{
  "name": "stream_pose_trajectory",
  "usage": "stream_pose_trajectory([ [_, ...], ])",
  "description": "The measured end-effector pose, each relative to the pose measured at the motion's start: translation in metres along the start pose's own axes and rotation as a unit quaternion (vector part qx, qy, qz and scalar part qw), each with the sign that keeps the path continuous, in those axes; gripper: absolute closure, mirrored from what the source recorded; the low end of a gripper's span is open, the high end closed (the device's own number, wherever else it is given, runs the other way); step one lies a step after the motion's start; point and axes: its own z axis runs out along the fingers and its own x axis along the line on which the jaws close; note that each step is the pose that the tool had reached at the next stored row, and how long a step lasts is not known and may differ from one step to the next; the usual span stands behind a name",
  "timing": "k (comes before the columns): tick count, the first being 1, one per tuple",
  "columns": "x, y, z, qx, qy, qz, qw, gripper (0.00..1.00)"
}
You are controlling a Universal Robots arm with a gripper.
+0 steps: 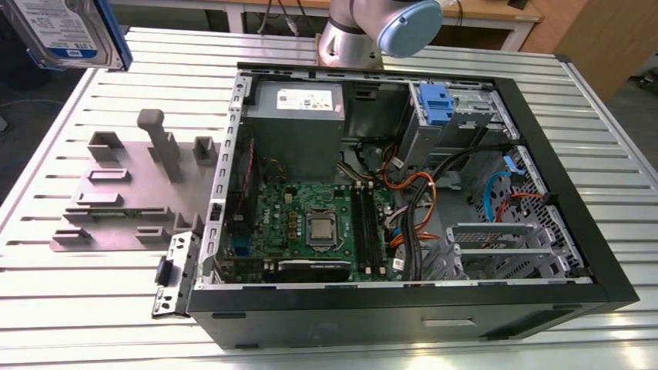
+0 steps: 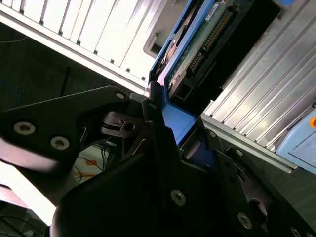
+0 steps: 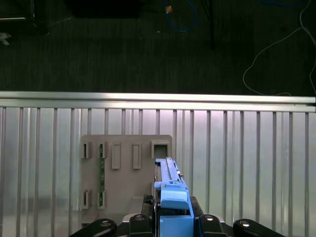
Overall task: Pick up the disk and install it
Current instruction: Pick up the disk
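Gripper [image 2: 165,118] pinching the disk [image 1: 64,31] by its edge, raised above slatted table [image 1: 602,123], clear of computer case [image 1: 572,193]

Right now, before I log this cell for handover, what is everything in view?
disk: one, silver with blue rails, held over the table
computer case: one, black, open, on the table
power supply box: one, grey, inside the case
motherboard: one, green, inside the case
latch: one, blue, inside the case
cables: several, orange, black and blue, inside the case
fixture plate: one, grey, on the table beside the case
table: one, silver, slatted
arm: one, silver and blue, beyond the case
gripper: one, black, shut on the disk
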Motion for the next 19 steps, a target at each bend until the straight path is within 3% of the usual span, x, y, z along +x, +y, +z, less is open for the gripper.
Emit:
stream_pose_trajectory([
  [10, -0.0002, 0.0, -0.0087, 0.0001, 0.0, 0.0, 1.0, 0.64],
  [19, -0.0003, -0.0006, -0.0096, 0.0, 0.0, 0.0, 1.0, 0.64],
])
